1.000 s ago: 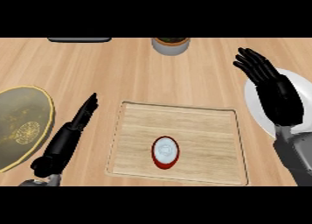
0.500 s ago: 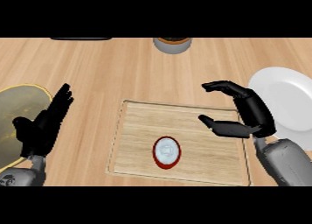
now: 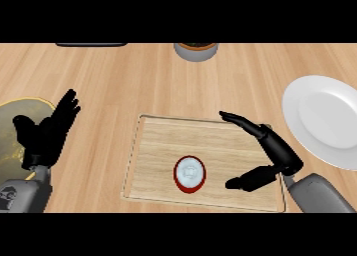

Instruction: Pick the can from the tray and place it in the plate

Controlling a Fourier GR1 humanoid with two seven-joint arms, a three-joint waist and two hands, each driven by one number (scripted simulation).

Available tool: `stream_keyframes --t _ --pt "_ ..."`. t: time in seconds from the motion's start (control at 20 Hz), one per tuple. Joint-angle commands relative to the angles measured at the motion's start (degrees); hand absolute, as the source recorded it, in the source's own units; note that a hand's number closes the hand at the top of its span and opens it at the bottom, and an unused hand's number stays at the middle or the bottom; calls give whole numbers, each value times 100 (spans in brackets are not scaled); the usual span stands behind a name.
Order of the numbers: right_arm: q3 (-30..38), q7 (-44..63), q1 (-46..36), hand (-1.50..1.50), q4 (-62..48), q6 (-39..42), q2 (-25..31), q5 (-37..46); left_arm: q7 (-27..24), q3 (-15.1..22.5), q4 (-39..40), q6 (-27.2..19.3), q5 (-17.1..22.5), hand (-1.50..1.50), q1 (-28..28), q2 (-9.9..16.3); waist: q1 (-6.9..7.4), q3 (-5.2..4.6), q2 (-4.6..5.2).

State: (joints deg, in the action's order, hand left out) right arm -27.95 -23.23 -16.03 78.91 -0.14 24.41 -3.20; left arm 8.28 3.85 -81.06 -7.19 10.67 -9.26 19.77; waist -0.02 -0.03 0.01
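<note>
Wooden counter [image 3: 137, 80] with tray [image 3: 210, 145], white plate [image 3: 332, 125], gold plate [image 3: 7, 125], grey pot [image 3: 196, 51].

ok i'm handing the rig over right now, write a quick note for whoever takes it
Right hand: open over the tray's right side, fingers and thumb spread toward the can, not touching it.
Left hand: open, fingers up, resting at the left over the gold plate.
Can: upright in the wooden tray, lower middle.
White plate: at the right, beside the tray, nothing on it.
Done: nothing grasped yet.
Left: close the right hand on the can, lift it, set it in the white plate.
</note>
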Motion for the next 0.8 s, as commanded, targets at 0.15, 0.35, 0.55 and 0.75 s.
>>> stream_keyframes --t 0.15,0.35,0.55,0.75 --pt "-49 930 402 -150 1223 276 414 689 -36 -258 1 267 4 0 166 25 -16 0 -15" --pt "-103 1517 -29 -150 997 624 176 1061 88 -184 111 162 -205 0 -53 -156 7 2 -4" --pt "-474 2087 -64 -150 1052 923 265 1382 402 -144 -322 144 -176 0 58 -115 44 4 -11" --pt "-788 2695 -120 -150 1352 807 -24 2143 260 -315 -66 327 -146 0 32 -79 18 2 -11"
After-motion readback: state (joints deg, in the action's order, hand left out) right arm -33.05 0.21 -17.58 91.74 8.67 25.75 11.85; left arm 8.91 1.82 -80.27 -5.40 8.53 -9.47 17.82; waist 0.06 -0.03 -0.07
